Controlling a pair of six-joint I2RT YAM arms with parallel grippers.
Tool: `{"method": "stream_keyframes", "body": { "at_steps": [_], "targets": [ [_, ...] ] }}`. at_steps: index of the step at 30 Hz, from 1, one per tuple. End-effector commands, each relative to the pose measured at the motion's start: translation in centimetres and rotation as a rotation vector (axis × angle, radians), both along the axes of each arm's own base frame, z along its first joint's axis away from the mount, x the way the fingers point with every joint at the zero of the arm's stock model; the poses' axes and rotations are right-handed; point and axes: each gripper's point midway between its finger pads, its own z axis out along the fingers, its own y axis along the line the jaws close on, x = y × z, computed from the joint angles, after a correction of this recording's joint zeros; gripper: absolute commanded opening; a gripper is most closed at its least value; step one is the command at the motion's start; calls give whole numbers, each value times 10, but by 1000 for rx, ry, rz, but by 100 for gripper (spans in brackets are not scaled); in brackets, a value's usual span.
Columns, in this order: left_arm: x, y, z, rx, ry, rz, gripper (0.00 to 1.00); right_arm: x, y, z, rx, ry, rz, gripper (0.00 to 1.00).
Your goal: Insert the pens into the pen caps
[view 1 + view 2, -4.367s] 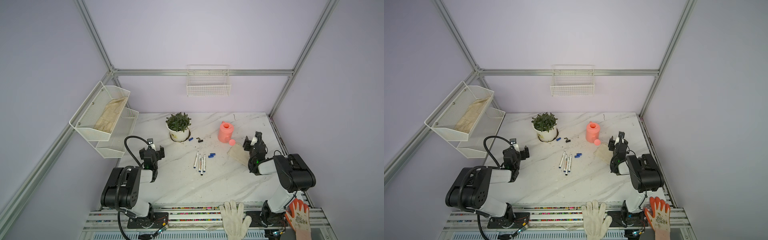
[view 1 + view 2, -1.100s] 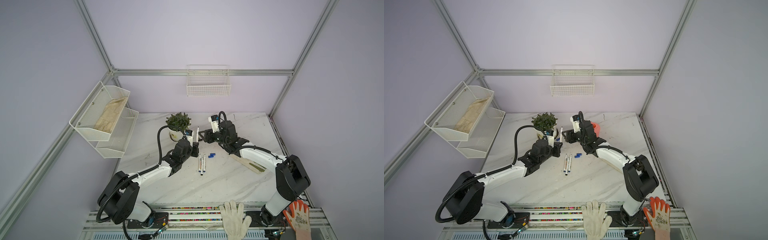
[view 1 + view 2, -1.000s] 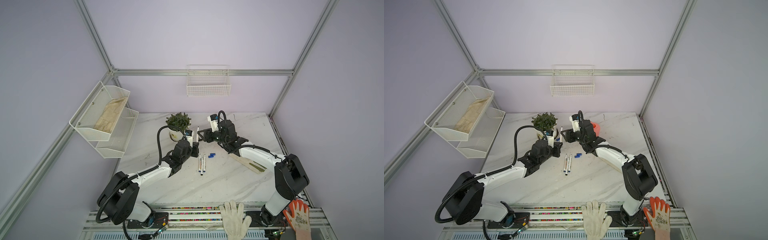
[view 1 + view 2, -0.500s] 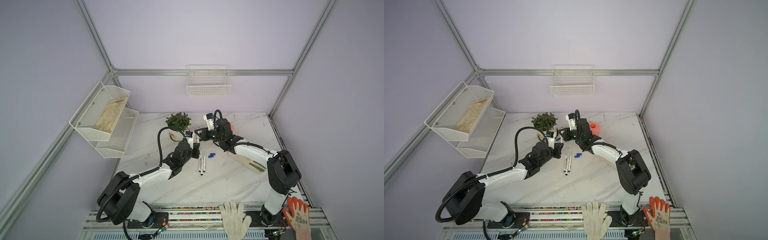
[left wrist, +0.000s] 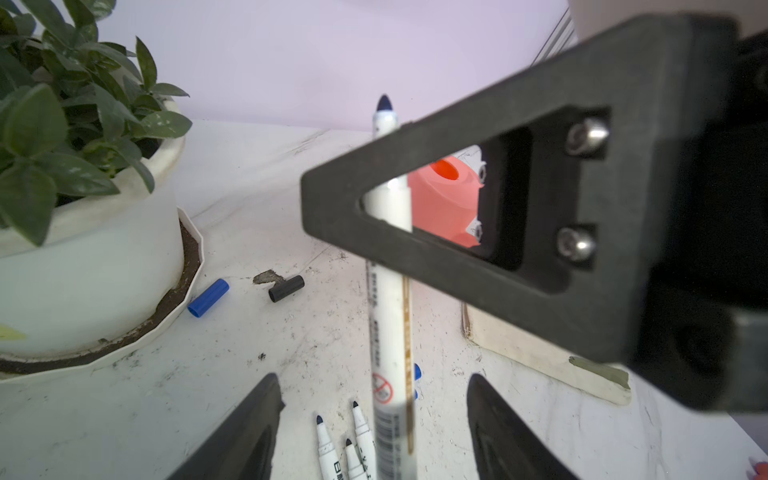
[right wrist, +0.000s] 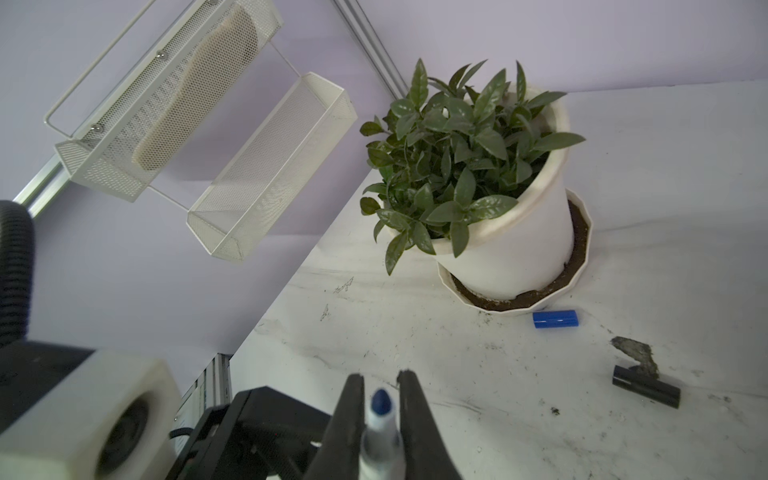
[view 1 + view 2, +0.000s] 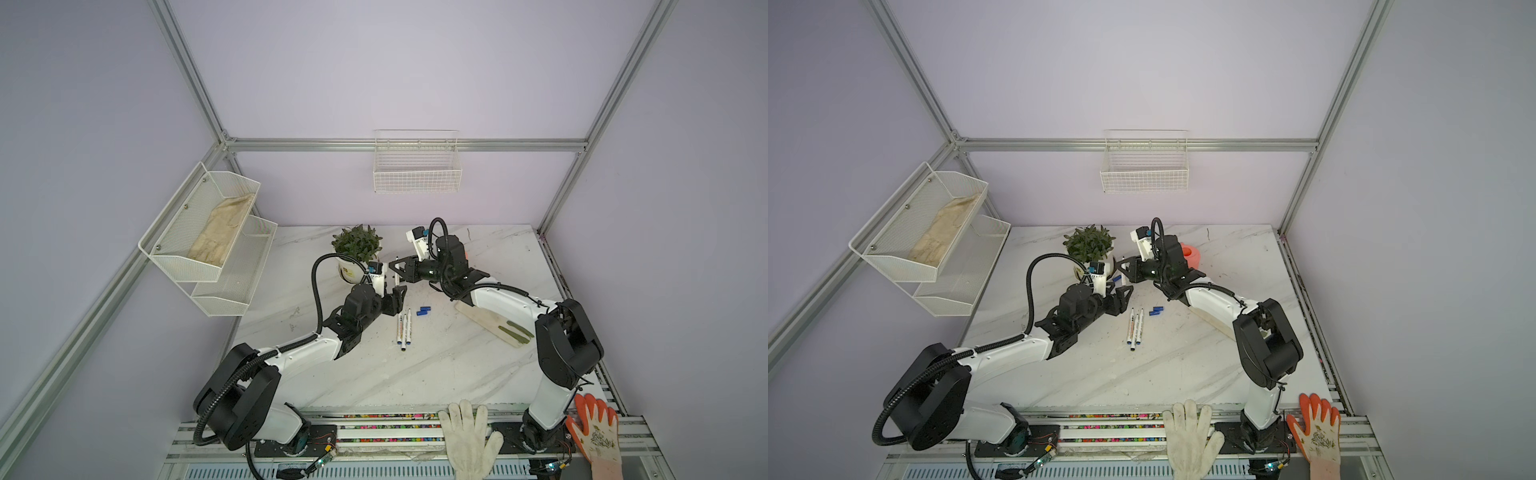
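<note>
The pens: the held pen (image 5: 390, 332) is mid-frame in both top views, pinched near its blue tip by your right gripper (image 6: 382, 376), with your left gripper (image 5: 372, 380) just below it, fingers (image 5: 249, 428) spread wide clear of the barrel. Left to right in a top view: plant pot (image 7: 351, 272) crowding the grippers, three pens (image 7: 403, 328) and two blue caps (image 7: 424, 311) at centre, then the pink watering can, partly hidden by your right arm.

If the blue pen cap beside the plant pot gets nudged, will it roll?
Probably: the blue pen cap lies on its side, a smooth cylinder on the flat table, so it should roll. Tiny, so likely light and easily flicked.
</note>
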Motion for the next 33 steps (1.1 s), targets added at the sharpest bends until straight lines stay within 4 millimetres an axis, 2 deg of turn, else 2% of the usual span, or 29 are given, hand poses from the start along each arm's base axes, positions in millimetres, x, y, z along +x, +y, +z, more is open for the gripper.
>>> {"method": "stream_keyframes", "body": {
  "at_steps": [1,3,7,8,11,15,19,21,24,28,29,31,33],
  "targets": [
    [5,-6,41,-78,-78,-81,68,-13,-2,33,73,-22,123,0],
    [5,-7,47,-88,-82,-120,67,-17,-2,32,69,-14,144,0],
    [3,-16,61,-83,-109,-205,59,-18,-5,29,56,-10,143,0],
    [5,-20,51,-68,-93,-223,59,-18,-5,29,55,-10,140,0],
    [6,-29,56,-71,-108,-269,57,-17,-4,28,52,-8,139,0],
    [10,-38,62,-85,-115,-307,46,-16,-5,25,50,-3,138,0],
    [12,-43,59,-92,-100,-325,32,-15,-7,26,51,-8,130,0],
    [11,-43,56,-91,-92,-322,22,-14,-9,26,49,-9,122,0],
    [10,-39,57,-109,-97,-305,0,-12,-12,22,44,0,106,0],
    [16,-24,53,-151,-77,-209,0,-2,-22,12,14,24,36,0],
    [21,-15,46,-161,-49,-136,0,3,-26,6,-17,34,-5,6],
    [30,6,32,-175,0,9,0,13,-40,-15,-119,40,-96,29],
    [34,25,17,-177,38,127,0,21,-58,-39,-225,69,-208,40]
  ]
}}
